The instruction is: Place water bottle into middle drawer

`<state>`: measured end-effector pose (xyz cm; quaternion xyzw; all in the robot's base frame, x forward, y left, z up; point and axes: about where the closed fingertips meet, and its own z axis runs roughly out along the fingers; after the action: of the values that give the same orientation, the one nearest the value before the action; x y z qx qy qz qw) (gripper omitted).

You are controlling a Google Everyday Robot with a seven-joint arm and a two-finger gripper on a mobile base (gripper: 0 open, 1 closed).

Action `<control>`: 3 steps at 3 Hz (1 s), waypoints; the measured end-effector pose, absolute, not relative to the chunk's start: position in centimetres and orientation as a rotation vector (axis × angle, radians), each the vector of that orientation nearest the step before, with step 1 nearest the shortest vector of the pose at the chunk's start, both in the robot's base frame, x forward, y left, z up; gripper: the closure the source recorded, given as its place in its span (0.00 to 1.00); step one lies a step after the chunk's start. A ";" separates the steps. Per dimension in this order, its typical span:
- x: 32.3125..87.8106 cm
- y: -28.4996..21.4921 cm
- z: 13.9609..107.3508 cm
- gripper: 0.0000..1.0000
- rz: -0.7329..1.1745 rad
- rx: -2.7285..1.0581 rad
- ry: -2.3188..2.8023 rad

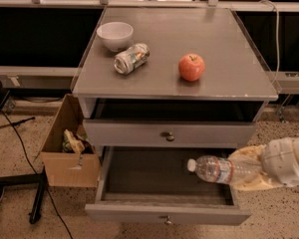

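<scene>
The gripper [250, 172], at 4 o'clock, grasps the bottle [217, 169] level above the drawer [144, 178], cap toward 9 o'clock. Dropped here, it could roll or clip the 3 o'clock wall.

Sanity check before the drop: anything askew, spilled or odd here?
Only the can stands out: it lies on its side on the table, beside the bowl. No spill is visible. The gripper holds the water bottle horizontally over the right part of the open middle drawer, which fits the task.
</scene>
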<state>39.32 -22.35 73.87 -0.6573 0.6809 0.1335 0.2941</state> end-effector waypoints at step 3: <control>41.8 -22.0 71.5 1.00 0.280 -1.757 1.752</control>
<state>41.79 -21.99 71.54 -0.6673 0.6656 0.1064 0.3169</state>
